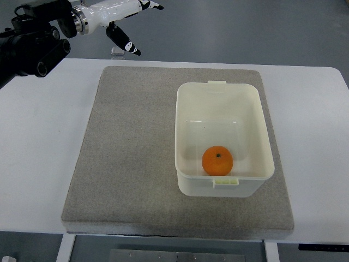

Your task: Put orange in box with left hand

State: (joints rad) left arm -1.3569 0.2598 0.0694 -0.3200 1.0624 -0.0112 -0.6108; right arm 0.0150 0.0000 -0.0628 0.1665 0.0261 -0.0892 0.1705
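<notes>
An orange [217,160] lies inside the white plastic box [256,117], near its front wall. The box stands on the right half of a grey mat [131,153]. My left hand [126,22] is raised at the top left, beyond the far edge of the table and well away from the box. Its black fingers with white markings are spread and hold nothing. The right arm does not show.
The mat lies on a white table [38,147]. The black part of my left arm [27,46] fills the top left corner. The floor behind the table is grey.
</notes>
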